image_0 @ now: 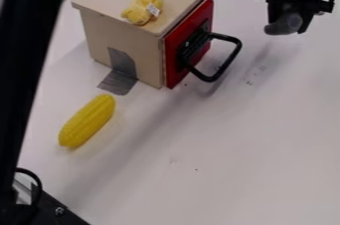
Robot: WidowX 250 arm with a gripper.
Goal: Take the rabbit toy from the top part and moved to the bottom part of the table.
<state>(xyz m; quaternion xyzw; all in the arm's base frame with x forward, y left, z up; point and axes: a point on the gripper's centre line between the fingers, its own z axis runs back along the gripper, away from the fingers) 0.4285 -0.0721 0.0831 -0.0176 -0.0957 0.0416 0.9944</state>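
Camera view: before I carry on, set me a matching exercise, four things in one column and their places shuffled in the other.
1. Yellow plush toy
2. Yellow toy corn cob
3. Curved black handle
4. Grey tape

A. Running down the box wall onto the table
B. Attached to the red door
C. On the white table, apart from the box
D. On top of the pale wooden box

Pairs: 1-D, 2-C, 3-B, 4-A

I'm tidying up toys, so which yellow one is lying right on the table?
The long, bumpy yellow corn cob; the soft yellow plush toy with the orange tip rests on top of the pale wooden box.
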